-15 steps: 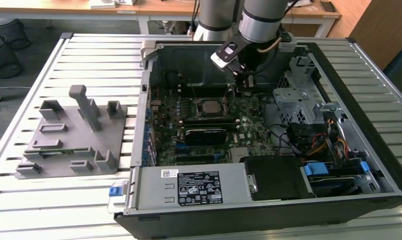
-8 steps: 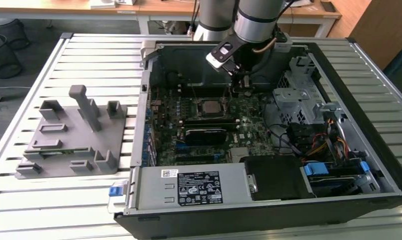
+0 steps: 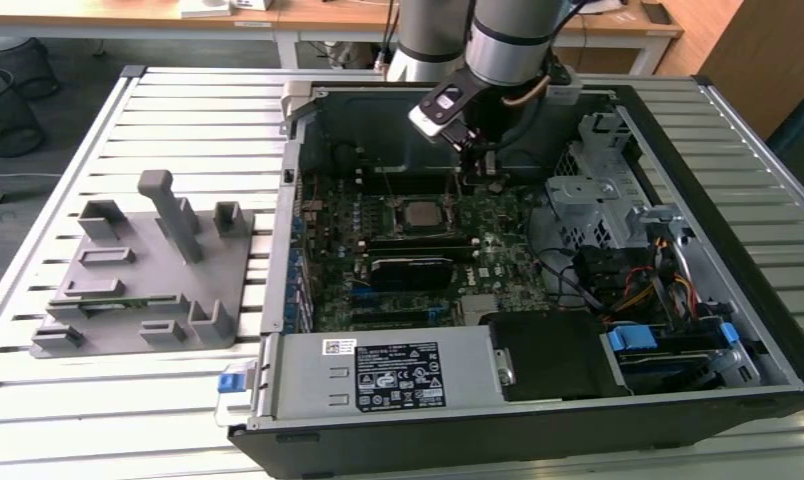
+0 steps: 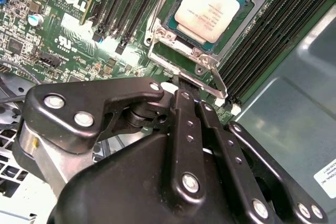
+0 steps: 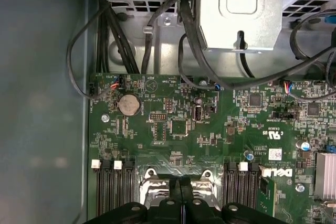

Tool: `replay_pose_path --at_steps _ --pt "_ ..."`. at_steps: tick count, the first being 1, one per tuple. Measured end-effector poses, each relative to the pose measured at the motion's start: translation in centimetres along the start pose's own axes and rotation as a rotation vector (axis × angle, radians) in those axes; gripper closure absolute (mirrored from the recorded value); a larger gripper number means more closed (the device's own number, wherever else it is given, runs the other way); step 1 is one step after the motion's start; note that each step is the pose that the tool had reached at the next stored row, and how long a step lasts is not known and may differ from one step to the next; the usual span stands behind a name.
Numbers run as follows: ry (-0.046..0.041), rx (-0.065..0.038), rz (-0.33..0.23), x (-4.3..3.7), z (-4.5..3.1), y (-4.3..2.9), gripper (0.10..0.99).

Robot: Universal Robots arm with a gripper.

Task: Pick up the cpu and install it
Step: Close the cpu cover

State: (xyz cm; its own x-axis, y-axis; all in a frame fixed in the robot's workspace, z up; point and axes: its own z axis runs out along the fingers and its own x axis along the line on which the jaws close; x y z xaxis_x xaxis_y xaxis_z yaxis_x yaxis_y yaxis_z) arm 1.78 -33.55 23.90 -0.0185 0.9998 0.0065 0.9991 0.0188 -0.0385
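Biggest thing first: a slatted metal table (image 3: 175, 110) with an open black computer case (image 3: 509, 440) lying on its side on it. On the exterior view's left of the case there's a grey plastic fixture (image 3: 135, 290) with a bunch of upright blocks and slots, well apart from the action.

The robot arm (image 3: 509, 40) drops into the case from the far edge. The green motherboard (image 3: 509, 230) fills the floor of the case, with a silver drive cage (image 5: 239, 9) and a tangle of black cables beside it in the first wrist view.

The gripper (image 4: 184, 85) is down low over the board, just beside the socket. Its jaws are clenched together with nothing between them; in the first wrist view (image 5: 181, 184) you only see a thin seam between the two black fingers (image 4: 188, 129). The tips sit right at the edge of the socket frame (image 4: 168, 38), next to a thin metal lever (image 4: 216, 80). Can't tell if they actually touch it.

The cpu (image 4: 207, 6) is already sitting in the socket, silver top facing up, flat, with the metal frame around it. In the exterior view it (image 3: 416, 213) is near the middle of the board, just in front of the gripper (image 3: 480, 175). Black memory slots (image 4: 273, 30) run on both sides of it, and a round coin battery (image 5: 129, 105) sits further out on the board.
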Motion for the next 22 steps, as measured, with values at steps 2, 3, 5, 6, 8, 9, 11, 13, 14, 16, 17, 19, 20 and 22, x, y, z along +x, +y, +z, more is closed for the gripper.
replay_pose_path --at_steps 2,3,5,6,8,9,11,13,14,16,17,19,20,22 --pt "-0.0003 0.000 0.000 0.00 0.02 -0.14 0.980" --pt "-0.0009 0.000 0.000 0.01 0.04 -0.16 0.980" --pt "-0.0038 0.000 0.000 0.00 0.05 -0.19 0.980" --pt "-0.0053 0.000 0.000 0.00 0.06 -0.19 0.980" --pt "-0.0056 -0.001 0.000 0.00 0.06 -0.21 0.980" --pt "-0.0055 -0.001 0.000 0.00 0.09 -0.20 0.980" --pt "-0.0056 -0.001 0.000 0.00 0.12 -0.21 0.980" --pt "-0.0056 -0.001 0.000 0.00 0.14 -0.21 0.980" --pt "-0.0056 -0.001 0.000 0.00 0.16 -0.21 0.980" --pt "-0.0055 -0.001 0.000 0.00 0.20 -0.21 0.980" --pt "-0.0054 -0.001 0.000 0.00 0.22 -0.21 0.980" --pt "-0.0055 -0.001 0.000 0.00 0.28 -0.23 0.980" --pt "-0.0056 -0.001 0.000 0.00 0.32 -0.24 0.980" --pt "-0.0055 -0.001 0.000 0.00 0.41 -0.26 0.980"
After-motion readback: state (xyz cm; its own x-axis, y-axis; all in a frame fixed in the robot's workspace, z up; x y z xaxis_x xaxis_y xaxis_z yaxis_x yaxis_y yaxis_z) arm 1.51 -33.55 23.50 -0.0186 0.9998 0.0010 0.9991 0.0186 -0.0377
